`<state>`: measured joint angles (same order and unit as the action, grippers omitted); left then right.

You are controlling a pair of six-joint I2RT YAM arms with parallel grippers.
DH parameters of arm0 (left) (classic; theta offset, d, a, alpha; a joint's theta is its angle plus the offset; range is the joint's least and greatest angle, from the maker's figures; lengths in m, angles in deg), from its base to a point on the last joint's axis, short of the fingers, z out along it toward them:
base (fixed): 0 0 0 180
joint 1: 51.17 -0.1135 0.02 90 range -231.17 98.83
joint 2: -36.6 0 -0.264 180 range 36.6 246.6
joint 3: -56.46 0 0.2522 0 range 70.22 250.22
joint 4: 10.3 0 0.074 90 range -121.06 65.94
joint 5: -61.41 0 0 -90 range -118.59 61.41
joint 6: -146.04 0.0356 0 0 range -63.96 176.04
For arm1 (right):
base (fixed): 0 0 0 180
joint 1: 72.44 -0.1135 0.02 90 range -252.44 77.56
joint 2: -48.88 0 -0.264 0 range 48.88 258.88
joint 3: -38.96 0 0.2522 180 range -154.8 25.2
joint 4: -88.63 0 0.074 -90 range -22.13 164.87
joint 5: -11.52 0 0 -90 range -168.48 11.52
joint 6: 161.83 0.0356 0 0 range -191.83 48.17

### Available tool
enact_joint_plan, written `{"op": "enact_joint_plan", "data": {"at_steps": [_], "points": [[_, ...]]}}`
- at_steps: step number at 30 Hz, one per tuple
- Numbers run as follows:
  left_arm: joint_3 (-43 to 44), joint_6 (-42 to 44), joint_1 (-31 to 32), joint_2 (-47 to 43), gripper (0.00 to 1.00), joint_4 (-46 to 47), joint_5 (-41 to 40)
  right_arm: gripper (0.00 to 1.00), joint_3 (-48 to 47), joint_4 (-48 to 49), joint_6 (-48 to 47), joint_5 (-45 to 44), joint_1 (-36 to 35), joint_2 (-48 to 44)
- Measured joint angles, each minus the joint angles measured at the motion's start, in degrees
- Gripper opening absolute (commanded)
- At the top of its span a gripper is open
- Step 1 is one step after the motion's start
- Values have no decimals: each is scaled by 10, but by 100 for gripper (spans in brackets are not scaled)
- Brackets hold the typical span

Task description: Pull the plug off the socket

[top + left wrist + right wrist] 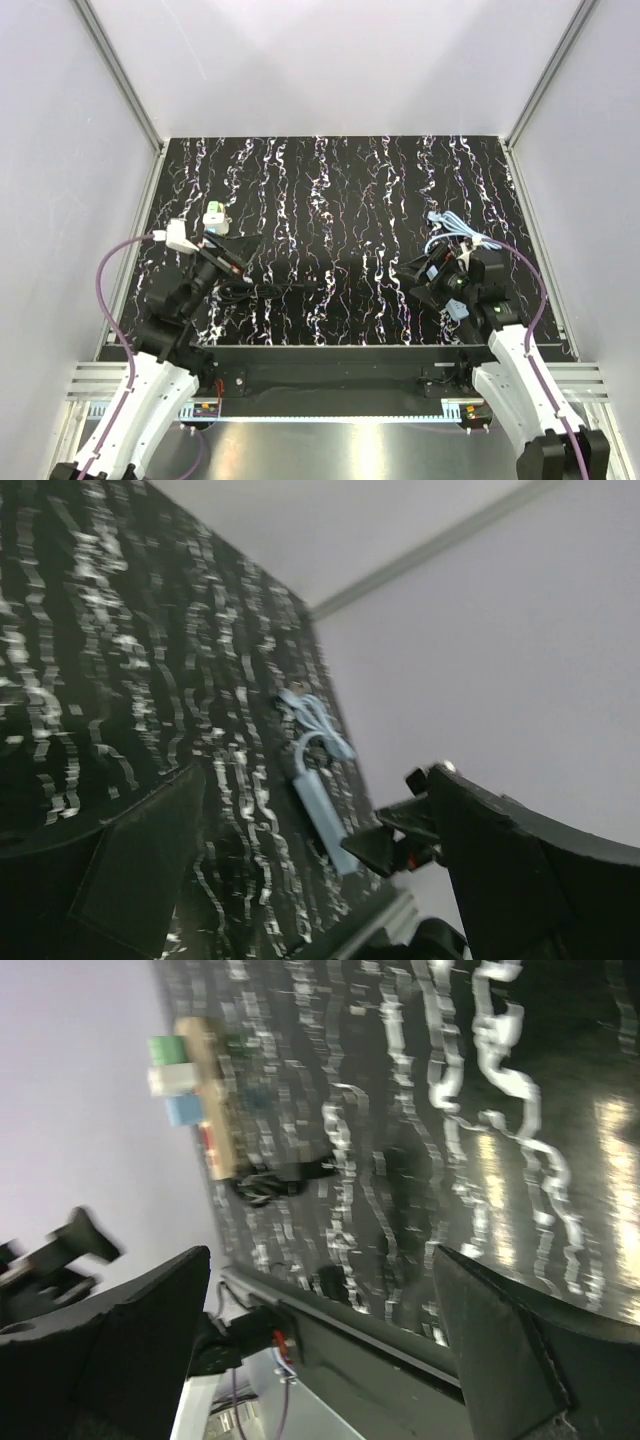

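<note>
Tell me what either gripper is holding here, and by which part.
Nothing is held. The left gripper and the right gripper are both open and empty; the plug sits in the socket, untouched.

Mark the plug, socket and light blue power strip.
plug (172, 1080): right wrist view, its white side.
socket (214, 1100): right wrist view, middle of beige body.
light blue power strip (322, 815): left wrist view, mid-body.

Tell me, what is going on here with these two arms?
Nothing is gripped: the left claw and the right claw are both open and empty above the black marbled table. The white plug sits in the beige power strip, between a green plug and a blue plug, not yet pulled. A light blue power strip lies on the right side.
</note>
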<state>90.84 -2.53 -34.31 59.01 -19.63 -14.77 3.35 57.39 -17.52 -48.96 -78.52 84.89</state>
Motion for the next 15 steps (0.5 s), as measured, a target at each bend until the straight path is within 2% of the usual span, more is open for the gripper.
{"op": "enact_joint_plan", "data": {"at_steps": [3, 7, 11, 15], "points": [[72, 46, 0, 30, 99, -106, -55, 100, -11, -19, -21, -9, 0, 42], [161, 77, -3, 103, 99, -235, -114, 100, -22, 11, -61, 18, 1, 86], [230, 132, -34, 212, 99, -312, -84, 100, -37, 35, -108, 42, 1, 148], [258, 182, -99, 329, 99, -339, 20, 100, -69, 73, -135, 66, -16, 240]]}}
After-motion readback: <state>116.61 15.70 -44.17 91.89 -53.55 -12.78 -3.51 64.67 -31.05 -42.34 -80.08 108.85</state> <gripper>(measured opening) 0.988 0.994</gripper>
